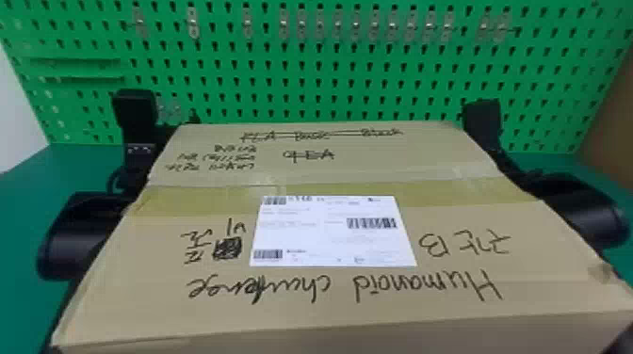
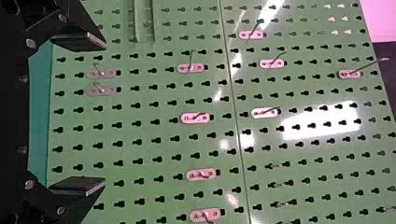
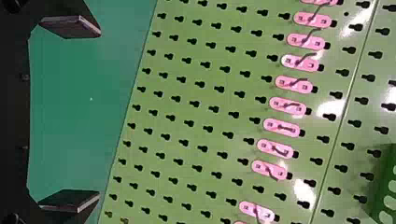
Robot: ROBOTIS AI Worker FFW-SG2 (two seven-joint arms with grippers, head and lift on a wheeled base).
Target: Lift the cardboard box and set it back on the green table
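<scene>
- The cardboard box lies between the two arms in the head view; the left gripper is just beside its far left corner, the right gripper just beside its far right corner, so the box is outside both pairs of fingers.
- In the left wrist view, the left gripper's two flat black fingers are spread wide and released.
- In the right wrist view, the right gripper's fingers are likewise parted and released.
- The box's broad top faces up, with one side toward the robot; its long axis seems to run left to right, though the steep angle makes that uncertain.
- A yellowish tape strip crosses the top from side to side. Below it sits a white label, and the black handwriting is upside down to the camera.
- The green table shows on both sides of the box.
- Behind stands a green pegboard, with a row of metal hooks near the top of the head view.
- A pale wall shows at far left.
</scene>
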